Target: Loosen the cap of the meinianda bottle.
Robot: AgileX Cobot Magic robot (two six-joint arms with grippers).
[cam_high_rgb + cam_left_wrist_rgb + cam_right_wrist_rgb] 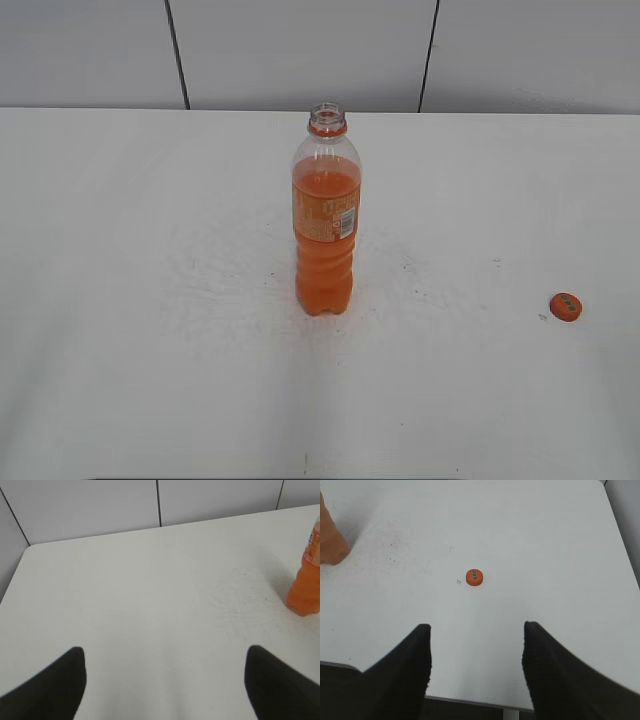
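The meinianda bottle stands upright mid-table with its neck open and no cap on it. Its base shows at the right edge of the left wrist view and at the left edge of the right wrist view. The orange cap lies on the table far to the bottle's right, also seen in the right wrist view. My left gripper is open and empty, well left of the bottle. My right gripper is open and empty, near the table's front edge, short of the cap. Neither gripper shows in the exterior view.
The white table meets a grey panelled wall at the back. The table's front edge shows between my right fingers, and its right edge is well away from the cap.
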